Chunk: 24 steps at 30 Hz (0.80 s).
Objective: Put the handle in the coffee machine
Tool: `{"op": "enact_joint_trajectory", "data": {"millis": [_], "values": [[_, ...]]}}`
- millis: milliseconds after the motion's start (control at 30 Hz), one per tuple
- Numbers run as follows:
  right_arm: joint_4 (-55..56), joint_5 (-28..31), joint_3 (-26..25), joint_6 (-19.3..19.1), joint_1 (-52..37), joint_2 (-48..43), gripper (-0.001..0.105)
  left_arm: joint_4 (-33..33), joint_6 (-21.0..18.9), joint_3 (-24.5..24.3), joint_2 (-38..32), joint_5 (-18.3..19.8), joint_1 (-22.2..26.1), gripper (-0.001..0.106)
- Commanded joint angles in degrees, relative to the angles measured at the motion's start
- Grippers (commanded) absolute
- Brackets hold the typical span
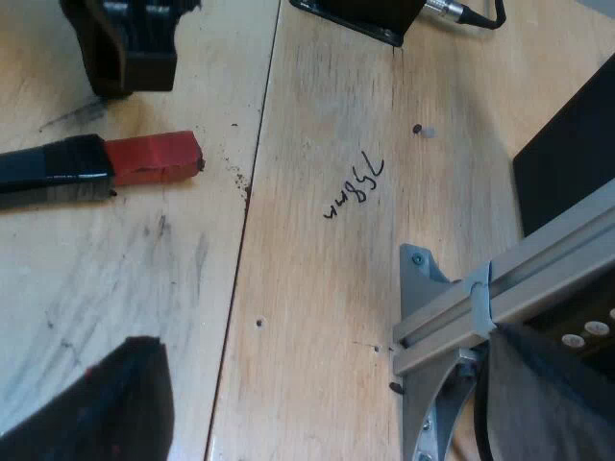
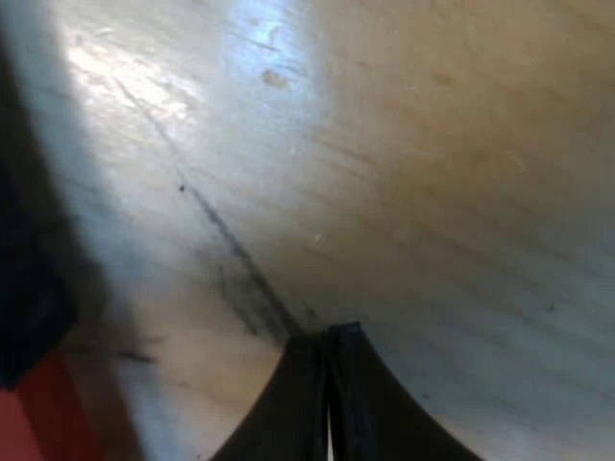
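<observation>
Lying flat on the wooden surface (image 1: pixel 317 288), the handle (image 1: pixel 58 173) points its red end (image 1: pixel 154 158) sideways, ahead of the left claw (image 1: pixel 130 216). That claw's fingers (image 1: pixel 120 58) stand wide apart, with the handle ahead of them, gripping nothing. A metal rail (image 1: pixel 519 288) runs nearby. In the right wrist view, the right claw (image 2: pixel 327 336) is pressed together and empty, low over the surface. A red patch (image 2: pixel 38 413) near it may be the handle's end.

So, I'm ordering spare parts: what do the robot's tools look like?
The right tool has two matte black fingers, wide at the base and curving in to narrow tips. The left tool is black too, with small red flecks.
</observation>
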Motion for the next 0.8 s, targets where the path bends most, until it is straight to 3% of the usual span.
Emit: {"op": "enact_joint_trajectory", "data": {"millis": [33, 300, 500, 633, 800], "values": [[-1.4, -0.7, 0.1, 0.0, 0.0, 1.4, 0.0, 0.2, 0.4, 0.0, 0.0, 0.8, -0.3, 0.07], [-3.6, -2.2, 0.1, 1.4, 4.3, 3.9, 0.0, 0.2, 0.4, 0.0, 0.0, 0.8, 1.8, 0.07], [-8.3, -2.4, 0.1, 6.5, 10.5, 5.4, 0.0, 0.2, 0.4, 0.0, 0.0, 0.8, 5.8, 0.07], [-13.5, -2.4, 0.1, 8.9, 14.2, 5.5, 0.0, 0.2, 0.4, 0.0, 0.0, 0.8, 11.2, 0.07], [-19.4, -2.4, 0.1, 12.9, 17.7, 5.5, 0.0, 0.5, 0.4, 0.0, 0.0, 0.8, 12.0, 0.07]]}}
